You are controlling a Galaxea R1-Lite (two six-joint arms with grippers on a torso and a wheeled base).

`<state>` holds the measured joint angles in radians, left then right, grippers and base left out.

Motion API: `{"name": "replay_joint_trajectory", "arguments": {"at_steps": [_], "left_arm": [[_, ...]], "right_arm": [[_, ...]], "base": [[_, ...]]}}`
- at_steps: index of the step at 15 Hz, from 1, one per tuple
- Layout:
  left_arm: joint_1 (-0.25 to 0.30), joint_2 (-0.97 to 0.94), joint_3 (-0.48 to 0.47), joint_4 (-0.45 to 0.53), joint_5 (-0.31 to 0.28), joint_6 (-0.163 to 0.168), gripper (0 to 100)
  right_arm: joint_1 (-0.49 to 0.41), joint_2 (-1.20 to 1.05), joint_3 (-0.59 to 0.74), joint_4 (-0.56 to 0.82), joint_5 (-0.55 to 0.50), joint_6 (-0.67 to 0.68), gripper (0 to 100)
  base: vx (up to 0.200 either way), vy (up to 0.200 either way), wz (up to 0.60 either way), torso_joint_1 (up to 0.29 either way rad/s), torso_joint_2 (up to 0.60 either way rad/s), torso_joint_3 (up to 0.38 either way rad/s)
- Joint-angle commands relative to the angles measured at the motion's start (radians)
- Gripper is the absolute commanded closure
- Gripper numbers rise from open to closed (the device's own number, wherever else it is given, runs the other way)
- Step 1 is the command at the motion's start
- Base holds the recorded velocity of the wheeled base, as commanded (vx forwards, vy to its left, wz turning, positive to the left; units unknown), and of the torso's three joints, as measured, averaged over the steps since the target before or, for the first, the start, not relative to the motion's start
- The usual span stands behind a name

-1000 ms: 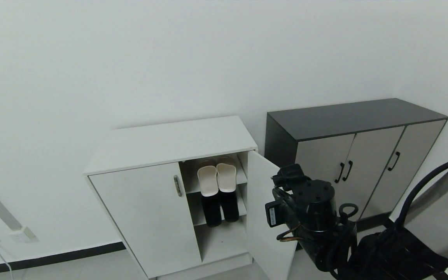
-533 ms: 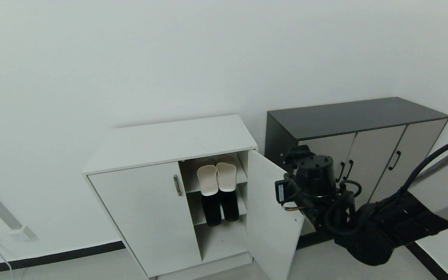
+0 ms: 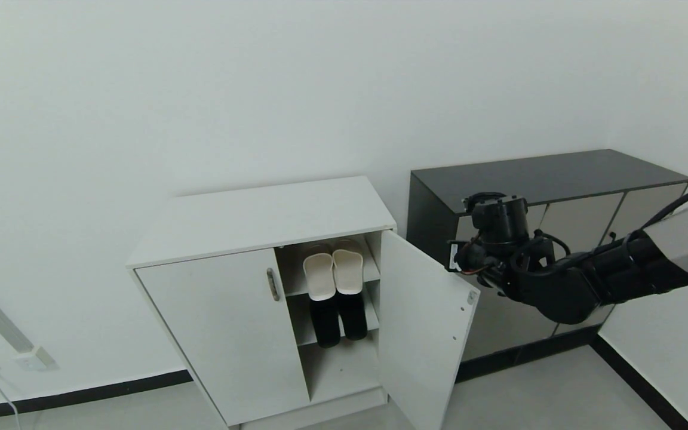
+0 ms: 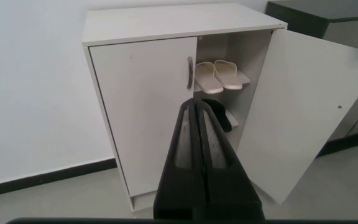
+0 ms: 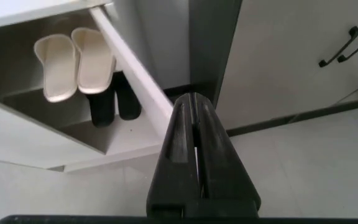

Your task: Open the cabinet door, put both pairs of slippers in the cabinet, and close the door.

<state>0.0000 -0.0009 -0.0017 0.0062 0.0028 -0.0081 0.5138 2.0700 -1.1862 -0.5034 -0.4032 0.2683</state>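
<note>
Swinging up and rightward, the right arm has left the front of the open door and now lies right of centre. The left gripper [image 4: 196, 106] faces the white cabinet [image 3: 260, 218], its fingers pressed together and empty. The cabinet's left door [image 3: 218, 328] is closed. Both pairs sit inside, at centre frame: white slippers [image 3: 333, 272] on the upper shelf, black slippers [image 3: 339, 319] on the shelf below. The right door [image 3: 421, 334] stands open. The right gripper [image 5: 194, 102], fingers likewise together on nothing, is just past that door's free edge, before the dark cabinet [image 3: 547, 173]. Only closing seems left: lay the fingers on the door's outer face near its free edge and push along its arc until flush.
</note>
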Motion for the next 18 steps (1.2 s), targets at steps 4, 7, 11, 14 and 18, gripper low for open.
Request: {"name": "replay_joint_trajectory", "arguments": {"at_steps": [4,7,11,14,18], "left_arm": [[0.000,0.001,0.000,0.000,0.000,-0.001,100],[0.000,0.001,0.000,0.000,0.000,-0.001,100],[0.000,0.001,0.000,0.000,0.000,-0.001,100],[0.000,0.001,0.000,0.000,0.000,-0.001,100],[0.000,0.001,0.000,0.000,0.000,-0.001,100]], "right_arm": [[-0.038,0.067,-0.018,-0.003,0.021,0.002,100],[-0.038,0.087,-0.020,-0.004,0.024,0.002,100],[-0.038,0.093,-0.015,-0.004,0.023,0.000,100],[-0.035,0.108,-0.015,-0.004,0.023,-0.001,100],[-0.012,0.110,0.002,-0.006,0.023,-0.001,100]], "base": [[0.000,0.000,0.00,0.000,0.00,0.000],[0.000,0.000,0.00,0.000,0.00,0.000],[0.000,0.000,0.00,0.000,0.00,0.000],[0.000,0.000,0.00,0.000,0.00,0.000],[0.000,0.000,0.00,0.000,0.00,0.000]]}}
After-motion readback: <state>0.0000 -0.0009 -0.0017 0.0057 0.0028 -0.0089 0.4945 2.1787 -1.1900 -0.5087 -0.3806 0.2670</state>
